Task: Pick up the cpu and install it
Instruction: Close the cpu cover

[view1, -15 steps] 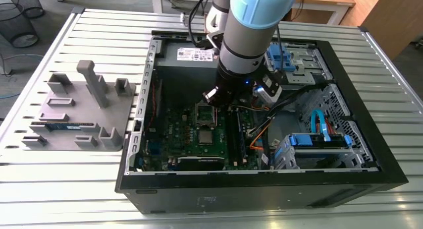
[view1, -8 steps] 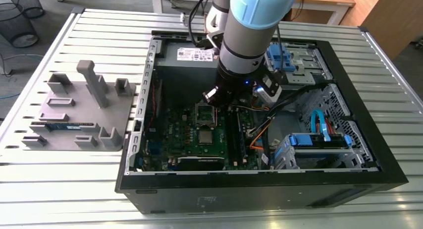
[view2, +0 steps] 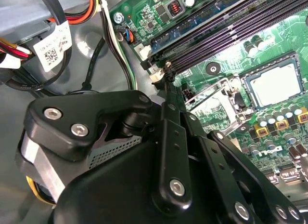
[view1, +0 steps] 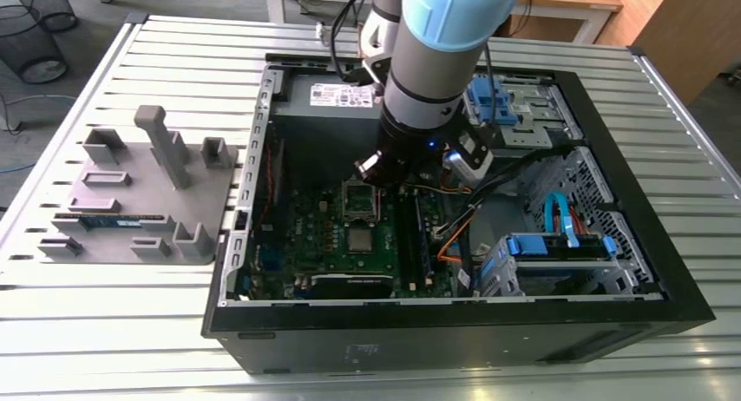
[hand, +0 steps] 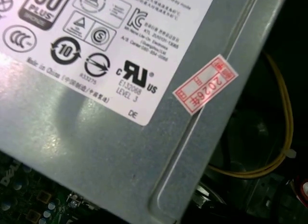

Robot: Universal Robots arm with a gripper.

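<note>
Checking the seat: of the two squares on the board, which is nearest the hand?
The metal frame, beside the hand; the cpu, solid silver on top, lies farther off.

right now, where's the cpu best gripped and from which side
Probably by two opposite edges of the cpu, coming straight down from above: it lies flat, silver top up, recessed into the motherboard, so only its top looks reachable.

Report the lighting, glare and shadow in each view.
Exterior view: even light on the table, dimmer inside the computer case under the arm. Second wrist view: the cpu reflects pale light in its socket. First wrist view: soft sheen on the power supply, darkness beside it around a yellow cable.
</note>
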